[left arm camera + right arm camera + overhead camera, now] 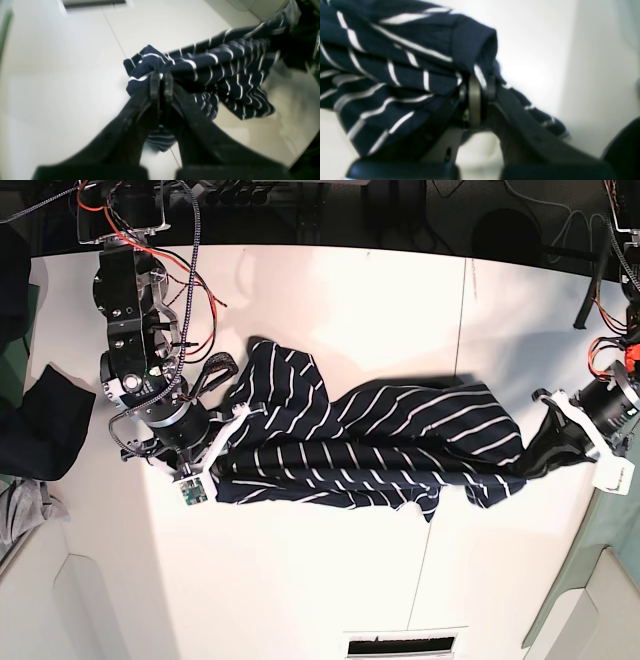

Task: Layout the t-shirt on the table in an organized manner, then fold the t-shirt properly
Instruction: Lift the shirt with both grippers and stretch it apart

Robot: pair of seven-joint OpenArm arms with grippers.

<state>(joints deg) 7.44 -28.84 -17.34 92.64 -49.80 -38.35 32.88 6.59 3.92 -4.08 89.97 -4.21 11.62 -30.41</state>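
Observation:
The navy t-shirt with white stripes [370, 435] is stretched sideways across the white table [330, 300] between my two grippers. It is bunched and wrinkled, and part of it casts a shadow on the tabletop. My right gripper [222, 432] is shut on the shirt's left end; in the right wrist view the jaws [481, 85] pinch a fold of the shirt [395, 62]. My left gripper [527, 460] is shut on the shirt's right end; in the left wrist view the jaws [161, 76] clamp the fabric [225, 70].
A plain dark cloth [45, 420] and a small grey cloth [18, 510] lie at the table's left edge. A thin dark seam [458, 350] crosses the table. A slotted vent [398, 645] sits at the near edge. Cables and equipment line the far edge.

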